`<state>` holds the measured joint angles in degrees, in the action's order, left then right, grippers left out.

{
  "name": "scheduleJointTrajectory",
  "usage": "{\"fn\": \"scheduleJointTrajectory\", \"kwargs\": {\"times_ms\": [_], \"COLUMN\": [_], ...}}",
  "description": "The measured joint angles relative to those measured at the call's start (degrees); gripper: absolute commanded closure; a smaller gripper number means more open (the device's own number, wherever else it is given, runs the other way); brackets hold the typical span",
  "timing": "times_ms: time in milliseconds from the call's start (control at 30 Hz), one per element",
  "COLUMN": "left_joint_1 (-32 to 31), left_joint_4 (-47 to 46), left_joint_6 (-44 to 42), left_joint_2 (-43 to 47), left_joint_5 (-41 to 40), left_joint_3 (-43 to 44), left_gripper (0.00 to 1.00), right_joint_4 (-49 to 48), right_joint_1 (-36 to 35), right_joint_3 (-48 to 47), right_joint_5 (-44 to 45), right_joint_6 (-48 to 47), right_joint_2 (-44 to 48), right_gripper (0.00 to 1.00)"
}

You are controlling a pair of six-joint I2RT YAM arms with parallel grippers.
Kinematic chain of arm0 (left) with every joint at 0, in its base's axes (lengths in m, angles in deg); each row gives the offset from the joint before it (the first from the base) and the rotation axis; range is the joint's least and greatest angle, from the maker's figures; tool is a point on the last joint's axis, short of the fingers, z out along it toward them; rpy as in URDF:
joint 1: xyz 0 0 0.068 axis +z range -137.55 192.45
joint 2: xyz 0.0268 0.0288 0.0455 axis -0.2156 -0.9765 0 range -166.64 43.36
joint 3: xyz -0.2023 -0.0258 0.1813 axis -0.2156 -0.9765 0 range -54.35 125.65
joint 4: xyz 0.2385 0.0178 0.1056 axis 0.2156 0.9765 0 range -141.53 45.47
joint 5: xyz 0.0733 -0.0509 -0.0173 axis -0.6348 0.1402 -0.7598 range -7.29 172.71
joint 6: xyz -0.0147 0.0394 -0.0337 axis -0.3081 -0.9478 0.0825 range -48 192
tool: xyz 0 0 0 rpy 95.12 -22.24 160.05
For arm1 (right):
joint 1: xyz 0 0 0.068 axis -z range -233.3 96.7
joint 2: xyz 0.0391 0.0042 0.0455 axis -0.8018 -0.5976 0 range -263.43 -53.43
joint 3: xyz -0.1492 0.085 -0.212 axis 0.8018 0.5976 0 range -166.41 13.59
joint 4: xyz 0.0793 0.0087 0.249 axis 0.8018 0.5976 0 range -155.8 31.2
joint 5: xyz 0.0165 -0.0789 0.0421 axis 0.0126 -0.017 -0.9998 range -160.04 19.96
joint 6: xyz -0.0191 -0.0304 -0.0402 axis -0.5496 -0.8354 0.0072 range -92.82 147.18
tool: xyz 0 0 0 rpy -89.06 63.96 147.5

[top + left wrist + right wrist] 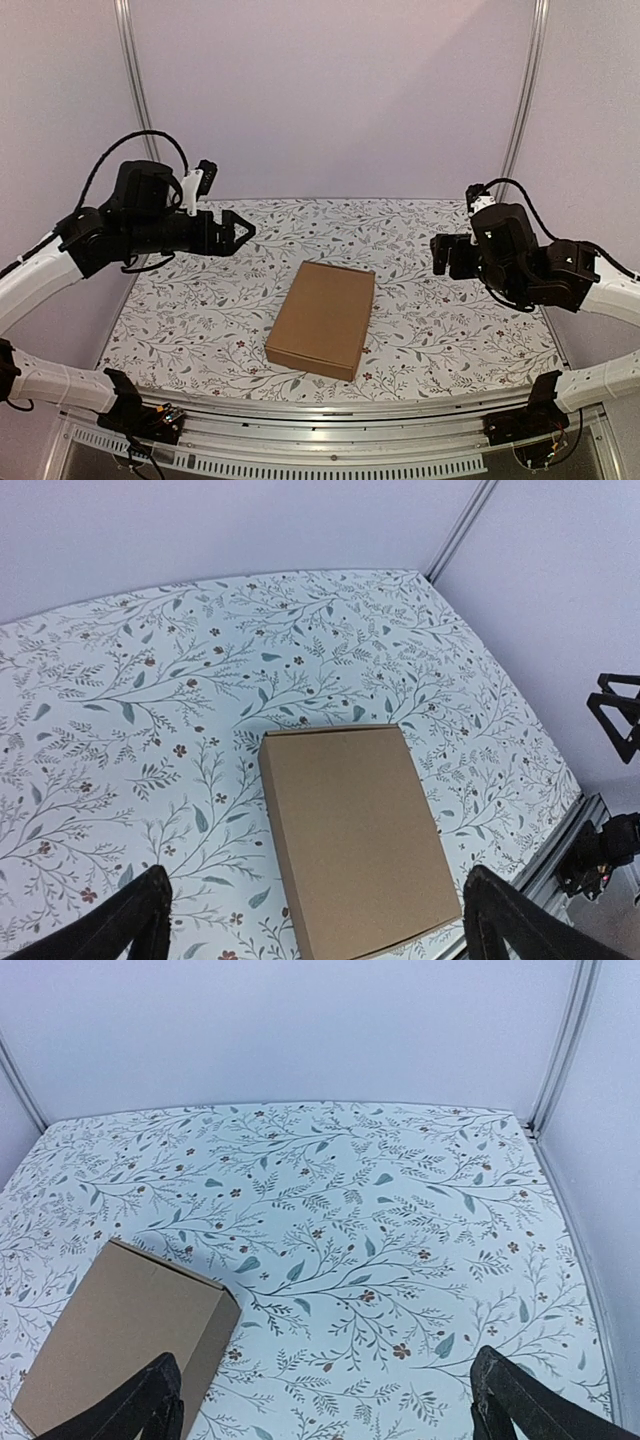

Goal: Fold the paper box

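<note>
**Top view:** A brown cardboard box (322, 318) is seen lying flat and closed on the table (200, 310), which is covered w/ a leaf-and-flower print. The box is placed approx. at the ctr, nearer the front edge than the back. It is turned slightly, so its long sides run from near-L to far-R. The L gripper (243, 232) is held in the air over the L part of the table and pointed toward the middle, its jaws spread. The R gripper (450, 260) is held over the R part and pointed L; its spread is hard to judge from here. Neither is touching the box, and both are kept well apart from it.

**L wrist view:** Two dark fingers (125, 920) are seen at the bottom corners, far apart w/ nothing gripped btw. them, so the tool is wide open. The box is seen below and ahead, lid shut, resting on the print. The table's R edge is seen beyond it.

**R wrist view:** Here too the fingers (140, 1410) are set at the bottom corners, wide open and holding nothing. The box is seen at lower L, w/ its top and one side wall shown. Its near end is cut off by the frame edge and the L finger. A plain white wall (300, 1030) is seen behind the table, and a metal post (570, 1040) in the R corner.
</note>
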<state>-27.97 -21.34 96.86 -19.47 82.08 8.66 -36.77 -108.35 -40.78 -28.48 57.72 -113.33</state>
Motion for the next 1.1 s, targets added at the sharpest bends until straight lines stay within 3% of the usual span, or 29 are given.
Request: {"fn": "scheduleJointTrajectory", "kwargs": {"times_ms": [233, 467, 700, 1100], "left_joint_1": [0.04, 0.09, 0.13, 3.23], "left_joint_4": [6.95, 8.17, 6.51, 5.03], "left_joint_6": [-3.98, -7.15, -9.55, -10.36], "left_joint_2": [8.72, 20.15, 29.33, 30.67], "left_joint_5": [-7.41, -12.61, -14.86, -12.9], "left_joint_3": [1.64, -3.87, -12.2, -13.18], "left_gripper": [0.01, 0.0, 0.01, 0.0], "right_joint_4": [11.85, 18.03, 18.49, 15.98], "right_joint_1": [0.0, 0.0, 0.0, 0.0], "right_joint_3": [-7.26, -7.91, -1.55, 2.27], "right_joint_5": [9.55, 14.16, 13.6, 11.19], "right_joint_6": [0.28, 0.0, -5.77, -12.48], "right_joint_2": [0.44, 5.53, 15.23, 18.67], "right_gripper": [0.01, 0.01, 0.01, 0.01]}}
